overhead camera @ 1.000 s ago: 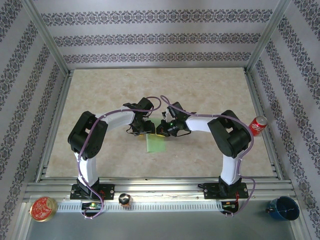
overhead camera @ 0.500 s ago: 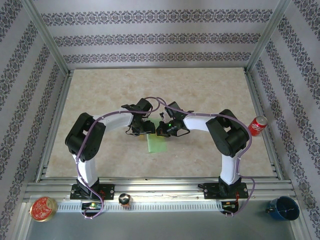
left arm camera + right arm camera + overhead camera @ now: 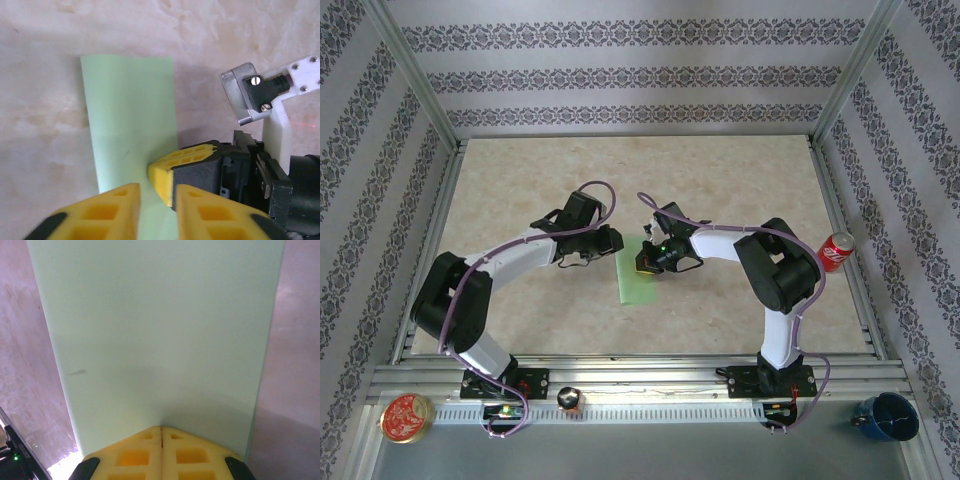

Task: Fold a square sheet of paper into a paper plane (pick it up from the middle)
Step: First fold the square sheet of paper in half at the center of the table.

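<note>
**Right jaws closed on the paper, left jaws slightly apart**

The thin pale-green sheet of paper (image 3: 155,330), lying as a narrow strip on the beige marbled table (image 3: 740,190), stretches ahead of the right gripper (image 3: 161,429). Its jaws are fully closed, tips resting on the paper. The left gripper (image 3: 157,192) keeps a narrow gap just beside them, holding nothing.

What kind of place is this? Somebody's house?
Probably a robot lab booth, not a house: a left arm and right arm bolted to a metal rail, and a table boxed in by metal posts and patterned walls.
</note>
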Motion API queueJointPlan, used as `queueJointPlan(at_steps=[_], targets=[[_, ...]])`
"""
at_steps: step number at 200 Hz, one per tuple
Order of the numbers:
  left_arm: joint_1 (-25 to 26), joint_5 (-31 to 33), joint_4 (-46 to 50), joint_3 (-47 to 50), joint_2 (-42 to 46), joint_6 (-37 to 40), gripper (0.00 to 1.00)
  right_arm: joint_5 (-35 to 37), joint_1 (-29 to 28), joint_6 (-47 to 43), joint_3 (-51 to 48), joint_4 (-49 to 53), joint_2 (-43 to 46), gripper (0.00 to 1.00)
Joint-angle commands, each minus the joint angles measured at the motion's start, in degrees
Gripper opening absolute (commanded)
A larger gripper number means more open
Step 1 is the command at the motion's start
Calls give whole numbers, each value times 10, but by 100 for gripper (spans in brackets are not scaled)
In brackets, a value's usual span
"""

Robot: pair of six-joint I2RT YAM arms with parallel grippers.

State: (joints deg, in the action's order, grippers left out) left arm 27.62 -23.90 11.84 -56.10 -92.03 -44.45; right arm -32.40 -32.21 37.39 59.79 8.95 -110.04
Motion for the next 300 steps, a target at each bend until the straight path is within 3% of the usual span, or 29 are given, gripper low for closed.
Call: queueJointPlan(at_steps=[1,29,98,168,204,256,300], targets=[[-5,-52,-89,16,-16,-23,15,54,13,18,-26,26,-4,0],[-5,-89,-177,42,-38,-55,0,46,14,21,-28,19,-2,0],[-5,-91,-218,81,-81,-65,0,46,11,27,-27,18,0,0],[-6,-49,-212,143,-94,-24,0,55,5,29,-29,24,-3,0],[-6,-22,-162,135,-76,-2,0,64,3,31,-32,25,-1,0],[3,-80,-156,113,-4,-45,0,69,3,34,-34,25,5,0],[15,-121,-180,123,-29,-77,0,67,3,35,-33,25,5,0]])
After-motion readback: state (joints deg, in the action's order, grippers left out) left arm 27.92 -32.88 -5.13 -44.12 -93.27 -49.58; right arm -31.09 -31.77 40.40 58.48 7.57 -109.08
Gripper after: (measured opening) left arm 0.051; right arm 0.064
